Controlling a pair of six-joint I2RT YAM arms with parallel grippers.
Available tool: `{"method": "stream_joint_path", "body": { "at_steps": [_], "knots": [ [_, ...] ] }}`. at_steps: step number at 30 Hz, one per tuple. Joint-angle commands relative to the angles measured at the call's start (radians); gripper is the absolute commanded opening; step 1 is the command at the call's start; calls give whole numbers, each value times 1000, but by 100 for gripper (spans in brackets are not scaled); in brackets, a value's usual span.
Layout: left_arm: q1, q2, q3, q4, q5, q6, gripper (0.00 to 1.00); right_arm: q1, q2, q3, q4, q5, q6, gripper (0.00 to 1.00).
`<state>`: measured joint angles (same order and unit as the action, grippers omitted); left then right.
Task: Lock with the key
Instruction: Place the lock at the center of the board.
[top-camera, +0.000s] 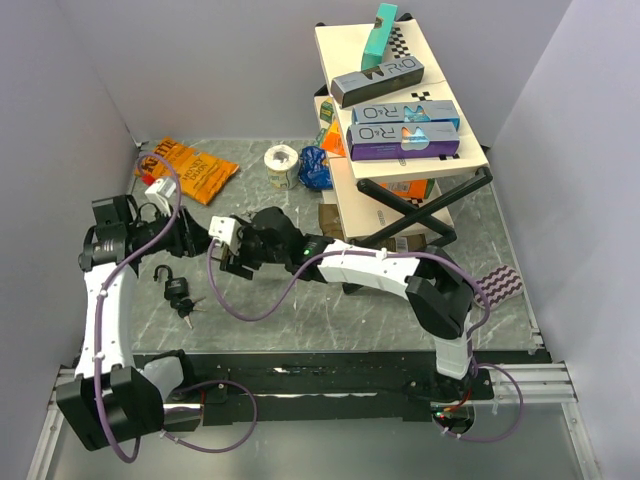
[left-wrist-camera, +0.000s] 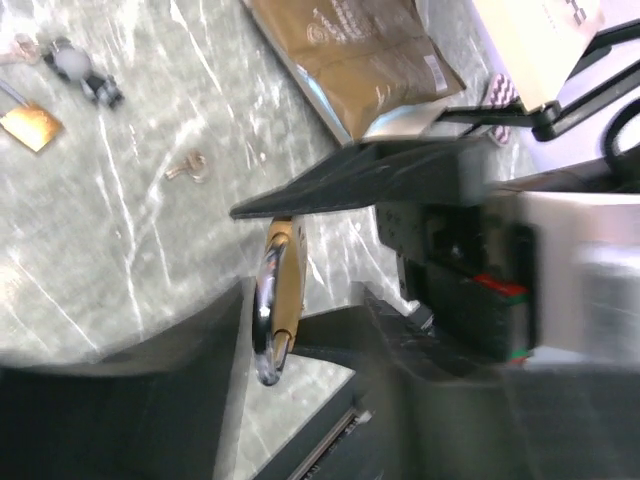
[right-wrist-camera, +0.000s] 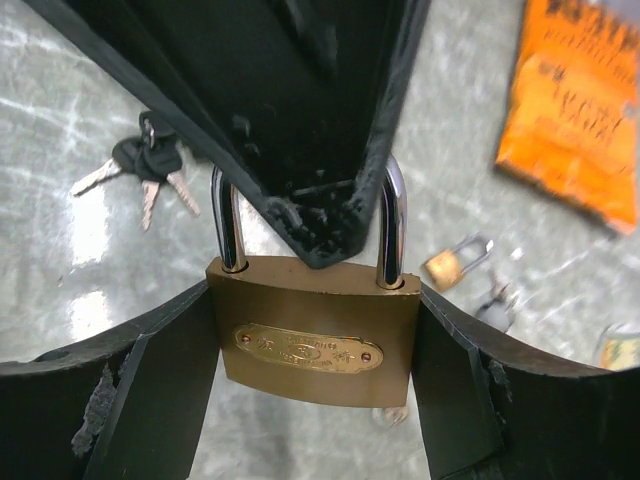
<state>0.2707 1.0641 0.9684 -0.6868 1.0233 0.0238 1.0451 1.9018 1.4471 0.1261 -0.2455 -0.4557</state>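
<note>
Gripping the padlock (right-wrist-camera: 312, 345) by its sides, the right gripper (right-wrist-camera: 315, 310) is holding it between the left gripper's (left-wrist-camera: 246, 252) parted fingers, nameplate lettering unreadable, boxes (top-camera: 378, 82) reading "RIO".

1. We find one padlock (top-camera: 176, 290) lying on the left of the table (top-camera: 380, 318), its keys (top-camera: 186, 312) just before it;
2. behind these, at the back left, lies a snack bag (top-camera: 187, 168); to its right a tape roll (top-camera: 282, 165), then a plastic bag (top-camera: 315, 168);
3. at the back right stands a rack (top-camera: 420, 210) with boxes (top-camera: 400, 125) stacked on it;
4. a second padlock (right-wrist-camera: 312, 340) sits above the table, between the fingers of the right gripper (top-camera: 230, 252).
</note>
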Motion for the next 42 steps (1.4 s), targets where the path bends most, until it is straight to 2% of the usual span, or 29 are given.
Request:
{"method": "stream_joint_path", "body": {
  "at_steps": [1,3,6,7,8,11,12,16,20,27,36,42],
  "knots": [
    [7,-53,35,118,-68,-125,66,6,-24,22,23,31,92,0],
    [27,-58,70,183,-121,-168,88,6,-14,54,-48,48,139,0],
    [64,-49,124,246,-222,-240,98,4,5,110,-178,80,273,0],
    [71,-38,136,260,-294,-283,99,6,12,142,-213,80,345,0],
    [77,-30,162,265,-325,-298,99,4,20,162,-294,75,376,0],
    [87,-3,211,265,-429,-349,99,6,65,255,-400,75,526,0],
    [87,0,216,271,-451,-358,97,4,103,289,-486,78,566,0],
    [93,-3,214,305,-491,-383,96,4,232,493,-684,107,786,0],
    [93,-21,181,317,-456,-409,96,6,255,519,-675,176,859,0],
    [94,-67,145,270,-473,-369,96,0,344,585,-703,313,971,0],
    [94,-116,96,224,-473,-343,96,-8,456,650,-681,385,1058,0],
    [94,-154,66,208,-460,-344,96,-17,490,653,-648,413,1059,0]
  ]
}}
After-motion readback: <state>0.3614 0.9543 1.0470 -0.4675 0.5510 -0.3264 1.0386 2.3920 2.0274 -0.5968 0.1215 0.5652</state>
